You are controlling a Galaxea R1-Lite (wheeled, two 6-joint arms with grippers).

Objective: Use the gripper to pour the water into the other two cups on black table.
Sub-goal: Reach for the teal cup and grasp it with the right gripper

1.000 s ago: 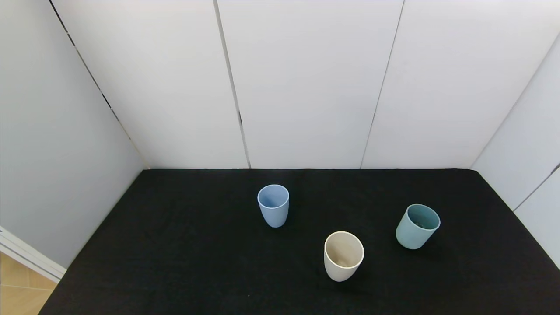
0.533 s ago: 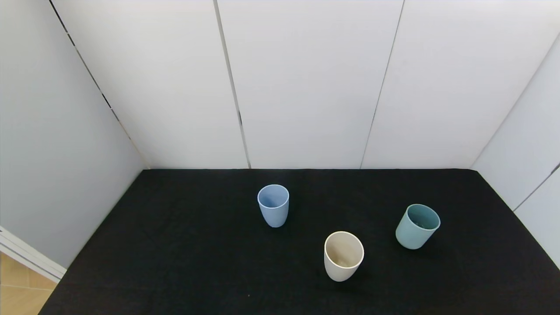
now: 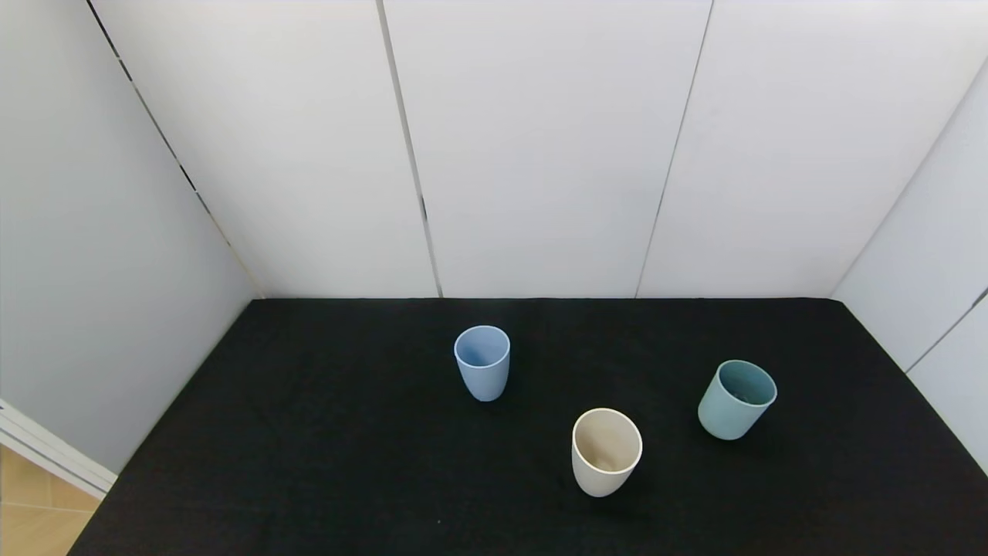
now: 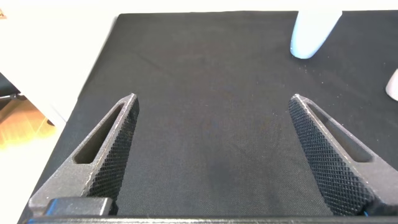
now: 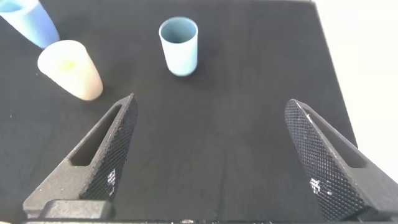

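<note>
Three tumblers stand upright on the black table point(image 3: 347, 448). The light blue cup point(image 3: 482, 361) is at the middle back, the cream-white cup point(image 3: 606, 452) nearer the front, the teal-green cup point(image 3: 737, 399) to the right. Neither gripper shows in the head view. In the left wrist view my left gripper point(image 4: 213, 98) is open and empty over bare cloth, with the light blue cup point(image 4: 314, 31) far ahead. In the right wrist view my right gripper point(image 5: 211, 99) is open and empty, with the teal-green cup point(image 5: 179, 46) ahead, the cream-white cup point(image 5: 71, 68) and the light blue cup point(image 5: 28, 22) beside it.
White wall panels point(image 3: 540, 154) close the table at the back and both sides. The table's left edge point(image 3: 139, 455) drops to a wooden floor point(image 3: 35, 510). Bare black cloth lies between the cups and the front edge.
</note>
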